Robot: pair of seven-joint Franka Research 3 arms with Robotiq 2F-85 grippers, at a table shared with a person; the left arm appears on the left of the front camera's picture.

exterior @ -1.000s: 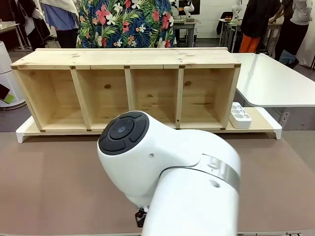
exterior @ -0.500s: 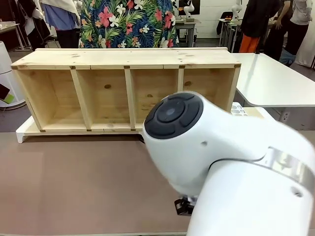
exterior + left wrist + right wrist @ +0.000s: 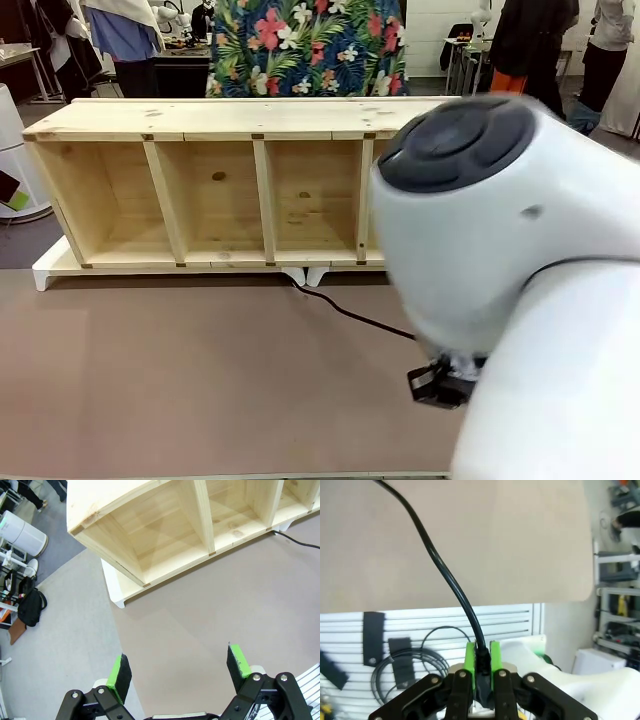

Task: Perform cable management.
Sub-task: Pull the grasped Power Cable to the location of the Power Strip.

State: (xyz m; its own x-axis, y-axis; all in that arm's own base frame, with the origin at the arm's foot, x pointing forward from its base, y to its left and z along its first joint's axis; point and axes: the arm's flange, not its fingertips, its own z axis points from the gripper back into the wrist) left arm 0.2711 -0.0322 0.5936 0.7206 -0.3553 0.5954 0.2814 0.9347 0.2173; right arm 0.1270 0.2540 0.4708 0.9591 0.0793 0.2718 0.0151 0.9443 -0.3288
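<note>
White robot R arm w/ dark round cap (image 3: 500,230) has swung from low centre-left to the right side of the front view and sits higher, now covering the shelf's right end.

Thin black flexible power cord (image 3: 350,315): round, matte, no kinks. Its left end comes out at the front edge under the light pine four-bay open shelf (image 3: 250,130), approx at the middle bays. It then runs right and toward the robot across the brown worktop mat (image 3: 150,380), rising off it toward the raised right claw, until the R arm hides it. The left wrist view has the same cord (image 3: 295,540) at the shelf's foot. In the right wrist view the cord (image 3: 440,565) curves down from top-left straight in between the green pads (image 3: 470,655).

Left claw (image 3: 180,667): pads spread wide, nothing between them, hanging above bare mat near the shelf's end bay.
Right claw (image 3: 482,652): clamped tight on the cord. A thicker black bit sits between the pads; plug or not, can't tell.

Other diffs vs. a sec ago: the cord over the mat was behind the arm then, now in plain sight. The person in the floral-print shirt (image 3: 300,45) behind the shelf has shifted right. Shelf and white base tray (image 3: 45,270) are in the same place.
</note>
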